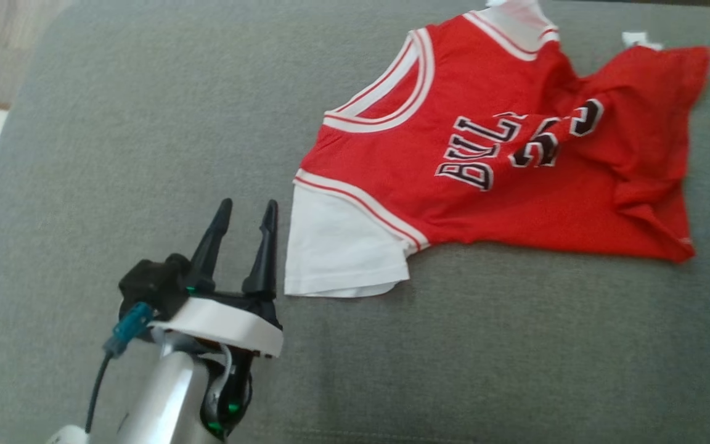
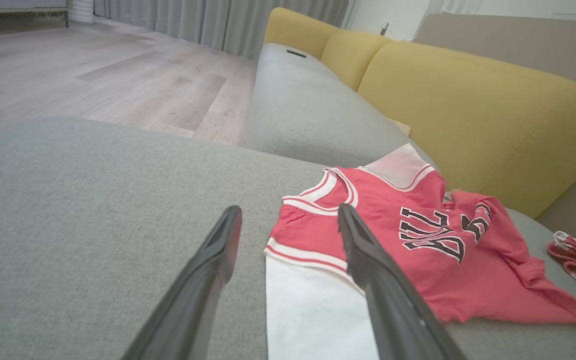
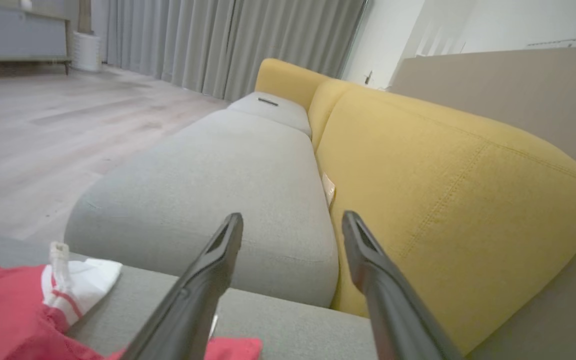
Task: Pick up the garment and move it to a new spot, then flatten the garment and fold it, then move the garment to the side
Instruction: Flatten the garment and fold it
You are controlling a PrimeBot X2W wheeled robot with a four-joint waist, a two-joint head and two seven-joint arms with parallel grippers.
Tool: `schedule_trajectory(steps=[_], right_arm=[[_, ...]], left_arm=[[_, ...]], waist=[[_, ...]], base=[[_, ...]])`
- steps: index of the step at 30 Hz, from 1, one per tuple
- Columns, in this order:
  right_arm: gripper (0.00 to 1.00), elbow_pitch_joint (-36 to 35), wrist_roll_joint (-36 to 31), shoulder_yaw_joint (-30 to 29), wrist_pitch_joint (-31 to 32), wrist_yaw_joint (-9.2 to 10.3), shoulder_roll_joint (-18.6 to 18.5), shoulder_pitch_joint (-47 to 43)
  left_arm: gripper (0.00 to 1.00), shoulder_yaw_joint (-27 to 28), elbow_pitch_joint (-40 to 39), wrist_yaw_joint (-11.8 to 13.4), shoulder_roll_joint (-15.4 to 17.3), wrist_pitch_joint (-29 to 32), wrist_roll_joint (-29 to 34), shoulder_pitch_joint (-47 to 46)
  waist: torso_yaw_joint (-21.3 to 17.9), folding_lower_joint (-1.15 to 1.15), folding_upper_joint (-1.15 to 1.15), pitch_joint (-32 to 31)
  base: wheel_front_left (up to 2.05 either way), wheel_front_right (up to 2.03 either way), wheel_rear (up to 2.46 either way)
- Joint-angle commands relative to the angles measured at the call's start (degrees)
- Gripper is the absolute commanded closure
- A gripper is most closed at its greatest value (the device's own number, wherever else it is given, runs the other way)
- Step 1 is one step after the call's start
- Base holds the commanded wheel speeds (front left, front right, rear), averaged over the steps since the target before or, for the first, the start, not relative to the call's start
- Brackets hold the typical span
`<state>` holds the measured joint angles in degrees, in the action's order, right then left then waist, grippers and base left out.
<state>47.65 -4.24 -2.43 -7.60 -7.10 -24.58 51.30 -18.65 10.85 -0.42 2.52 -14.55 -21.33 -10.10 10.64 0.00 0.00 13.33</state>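
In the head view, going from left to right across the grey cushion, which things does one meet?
Left end effector → white sleeve → black lettering → bunched red hem.

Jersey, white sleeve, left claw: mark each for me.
Jersey (image 1: 515,209), head view, red chest below the lettering.
White sleeve (image 1: 336,253), head view, middle of the sleeve.
Left claw (image 1: 249,206), head view, between its fingertips.

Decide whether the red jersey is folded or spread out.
Spread, not folded: the jersey lies open on the grey cushion, rumpled toward its hem.
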Motion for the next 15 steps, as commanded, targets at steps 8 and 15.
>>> schedule_trajectory(steps=[8, 15], right_arm=[[0.00, -12.02, 7.11, 5.21, -4.68, -0.39, 7.36, -8.87], [0.00, -23.90, 12.17, 4.11, -4.47, -0.39, 13.73, -21.47]], left_arm=[[0.00, 4.76, -2.14, 0.10, 0.36, -0.45, 1.49, -0.87], [0.00, 5.58, -2.42, 0.30, 0.36, -0.45, 1.64, 1.16]], waist=[[-6.03, 0.00, 0.00, -4.61], [-8.43, 0.00, 0.00, -7.39]], base=[[0.00, 0.00, 0.00], [0.00, 0.00, 0.00]])
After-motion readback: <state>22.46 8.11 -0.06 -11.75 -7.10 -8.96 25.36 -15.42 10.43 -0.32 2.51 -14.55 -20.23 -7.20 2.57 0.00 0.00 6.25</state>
